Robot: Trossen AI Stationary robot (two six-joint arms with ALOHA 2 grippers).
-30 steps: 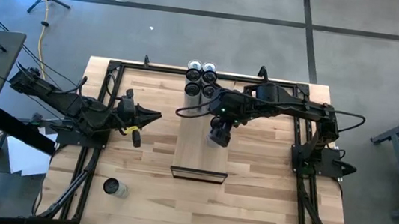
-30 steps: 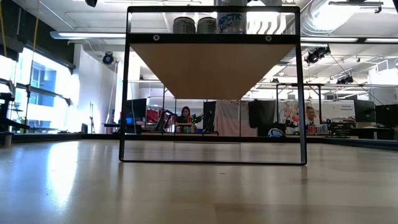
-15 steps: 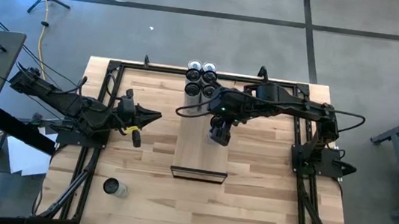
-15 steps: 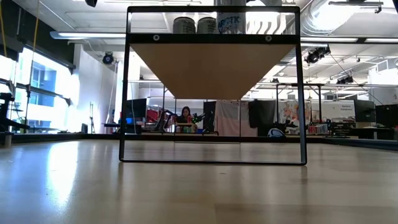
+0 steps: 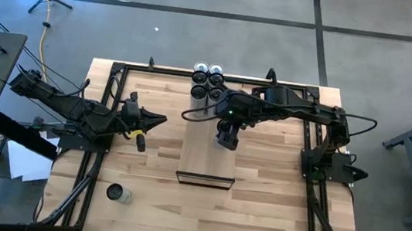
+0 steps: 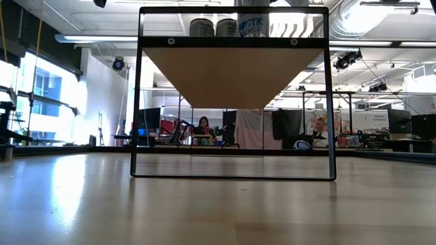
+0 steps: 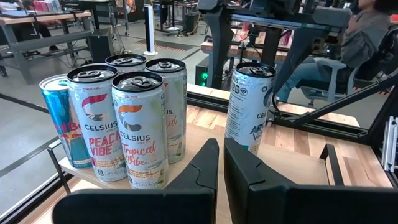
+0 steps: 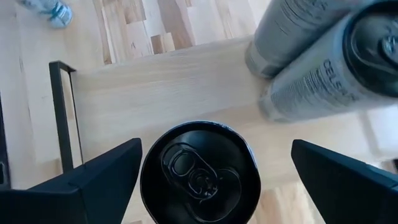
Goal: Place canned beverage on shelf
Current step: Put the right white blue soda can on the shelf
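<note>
Here, a butcher-block table (image 5: 259, 199) of pale wooden strips is seen from above, framed by black metal rails. A long, narrow shelf (image 5: 201, 158) of smooth light wood on a thin black frame stands across its middle. At the far end of the shelf, four tall cans (image 5: 207, 83) are clustered, their round tops dark and shiny; a fifth blue one is seen behind them from the left wrist.

The right gripper (image 5: 224, 139) is held directly over the shelf, its jaws spread wide on either side of a dark-topped can (image 8: 199, 173) which stands upright on the shelf, apart from the cluster. Contact between fingers and can cannot be made out. The can is hidden beneath the gripper in the overhead view.

The left gripper (image 5: 139, 139) is parked over the table's left side, its jaws closed and empty. Another can (image 5: 117, 193) is lying near the front left corner.
</note>
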